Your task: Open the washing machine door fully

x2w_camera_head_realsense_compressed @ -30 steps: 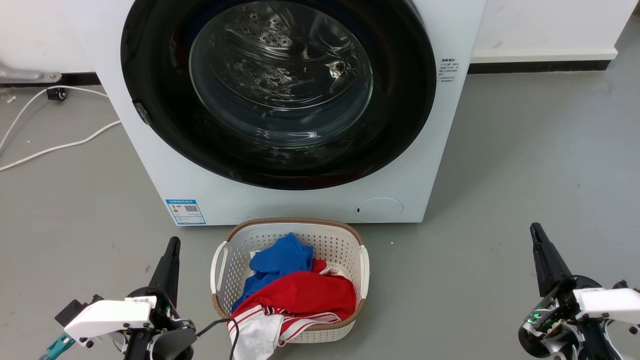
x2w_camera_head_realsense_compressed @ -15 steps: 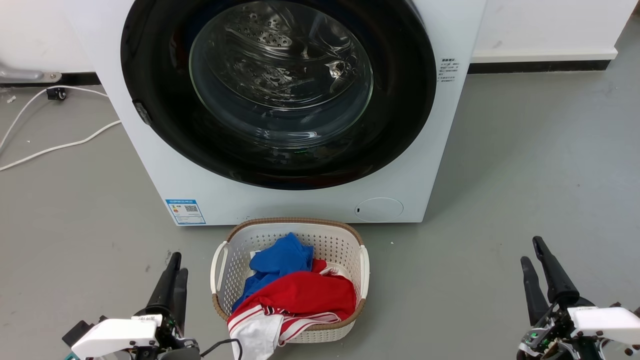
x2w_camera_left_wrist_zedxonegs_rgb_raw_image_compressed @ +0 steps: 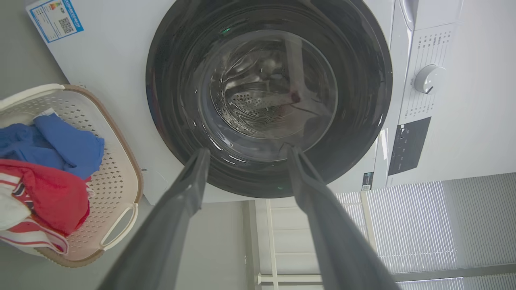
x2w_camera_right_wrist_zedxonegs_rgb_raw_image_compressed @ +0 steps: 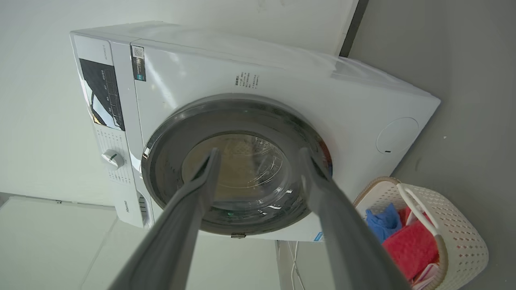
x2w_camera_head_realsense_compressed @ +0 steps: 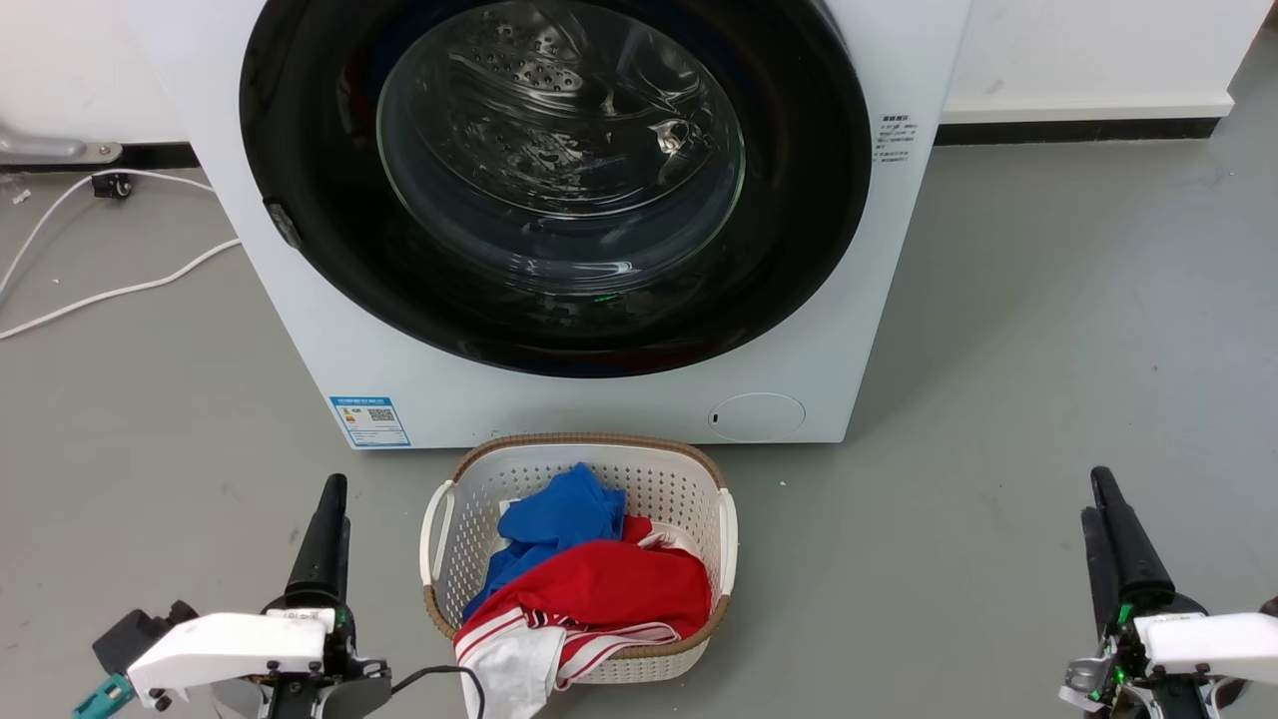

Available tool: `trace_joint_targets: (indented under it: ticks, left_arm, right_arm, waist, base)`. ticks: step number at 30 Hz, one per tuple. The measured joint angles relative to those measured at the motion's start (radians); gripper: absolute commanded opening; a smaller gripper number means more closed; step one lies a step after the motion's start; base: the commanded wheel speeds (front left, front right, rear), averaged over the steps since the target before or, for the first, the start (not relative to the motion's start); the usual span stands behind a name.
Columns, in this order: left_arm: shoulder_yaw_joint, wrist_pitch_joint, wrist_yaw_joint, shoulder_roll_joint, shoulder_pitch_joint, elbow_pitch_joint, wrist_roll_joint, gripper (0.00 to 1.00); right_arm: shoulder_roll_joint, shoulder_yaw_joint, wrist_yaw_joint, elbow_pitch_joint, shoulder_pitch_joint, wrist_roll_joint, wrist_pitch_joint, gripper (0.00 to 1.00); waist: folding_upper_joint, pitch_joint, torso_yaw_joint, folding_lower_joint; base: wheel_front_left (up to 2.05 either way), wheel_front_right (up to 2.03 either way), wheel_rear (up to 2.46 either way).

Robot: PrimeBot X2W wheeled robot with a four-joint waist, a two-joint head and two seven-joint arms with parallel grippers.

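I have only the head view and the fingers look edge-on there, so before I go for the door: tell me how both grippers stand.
Observer: In the left wrist view the left gripper is open, fingers well apart, nothing between them.
Operator: Now the right one.
Observer: The right wrist view shows the right gripper open too, and empty, aimed at the washing machine door.
Operator: Report what sits above the door, past my top edge.
Observer: A white dial and a dark panel on the washing machine.
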Motion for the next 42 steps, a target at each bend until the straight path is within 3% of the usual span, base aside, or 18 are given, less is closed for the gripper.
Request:
trace_joint_targets:
  ticks: [22, 42]
  left_arm:
    - [-0.091, -0.089, 0.124, 0.001, 0.035, -0.098, 0.508, 1.0]
    - [-0.175, -0.152, 0.195, 0.032, 0.055, -0.141, 0.79, 1.0]
  right_arm:
    - [0.0, 0.035, 0.0, -0.17, 0.052, -0.554, -0.09, 1.0]
    - [0.0, 0.043, 0.0, -0.233, 0.091, -0.876, -0.153, 1.0]
  waist:
    - [0.0, 0.002, 0.003, -0.0001]
    - [0.0, 0.002, 0.004, 0.0]
  base:
    - [0.0, 0.0, 0.0]
    - [0.0, 0.0, 0.0]
